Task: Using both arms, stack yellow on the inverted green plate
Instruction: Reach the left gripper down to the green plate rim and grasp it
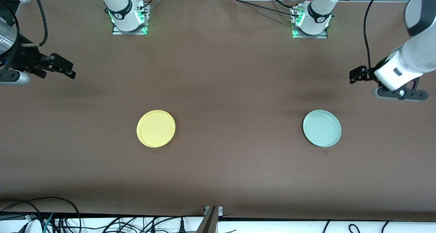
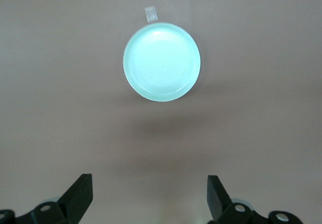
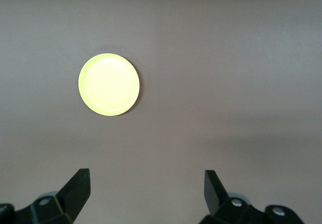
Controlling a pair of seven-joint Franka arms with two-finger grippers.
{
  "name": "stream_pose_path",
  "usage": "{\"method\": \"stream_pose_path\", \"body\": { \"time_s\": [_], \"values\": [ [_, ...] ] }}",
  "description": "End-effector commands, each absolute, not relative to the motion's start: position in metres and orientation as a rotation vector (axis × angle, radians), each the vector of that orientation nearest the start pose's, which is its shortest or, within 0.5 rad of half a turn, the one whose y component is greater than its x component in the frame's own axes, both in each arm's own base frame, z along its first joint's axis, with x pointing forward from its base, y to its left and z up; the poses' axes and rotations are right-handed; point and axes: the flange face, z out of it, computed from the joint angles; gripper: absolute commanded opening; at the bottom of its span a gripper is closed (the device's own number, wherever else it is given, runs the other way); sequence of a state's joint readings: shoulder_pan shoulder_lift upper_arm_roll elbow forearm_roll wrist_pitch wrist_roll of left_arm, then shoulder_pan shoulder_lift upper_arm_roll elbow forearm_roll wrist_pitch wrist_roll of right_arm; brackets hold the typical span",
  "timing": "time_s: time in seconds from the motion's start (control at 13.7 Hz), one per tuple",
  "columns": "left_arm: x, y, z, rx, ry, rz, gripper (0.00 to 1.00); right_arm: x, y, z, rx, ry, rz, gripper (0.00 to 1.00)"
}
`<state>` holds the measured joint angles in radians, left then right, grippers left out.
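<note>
The yellow plate [image 1: 155,128] lies rim up on the brown table toward the right arm's end; it also shows in the right wrist view [image 3: 109,84]. The green plate [image 1: 322,128] lies rim up toward the left arm's end and shows in the left wrist view [image 2: 161,62]. My right gripper [image 1: 68,69] hangs open and empty high over the table's right-arm end [image 3: 147,179]. My left gripper [image 1: 356,74] hangs open and empty high over the left-arm end [image 2: 149,183]. Both grippers are well apart from the plates.
The two arm bases [image 1: 129,18] [image 1: 311,21] stand along the table's edge farthest from the front camera. A small clear tape mark [image 2: 151,13] lies beside the green plate. Cables [image 1: 51,216] run along the edge nearest the front camera.
</note>
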<state>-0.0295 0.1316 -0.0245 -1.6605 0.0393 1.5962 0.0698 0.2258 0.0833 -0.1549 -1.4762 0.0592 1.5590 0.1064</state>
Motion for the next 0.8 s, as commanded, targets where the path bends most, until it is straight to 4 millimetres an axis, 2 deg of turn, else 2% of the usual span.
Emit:
{"method": "stream_pose_path", "body": {
  "time_s": [0.0,0.15,0.29,0.51,0.73],
  "values": [
    [0.629,-0.015,0.459,-3.089,0.432,0.336,1.00,0.578,0.050,0.627,-3.113,0.054,0.000,1.00],
    [0.653,0.016,0.418,-3.039,0.657,0.274,1.00,0.578,0.049,0.626,-3.113,0.059,0.007,1.00],
    [0.675,0.028,0.378,-2.977,0.909,0.167,1.00,0.581,0.046,0.621,-3.118,0.069,0.020,1.00],
    [0.692,0.046,0.302,-2.932,1.065,0.137,1.00,0.582,0.044,0.616,-3.121,0.074,0.046,1.00],
    [0.695,0.042,0.244,-2.923,1.113,0.152,1.00,0.582,0.045,0.614,-3.121,0.069,0.054,1.00]
  ]
}}
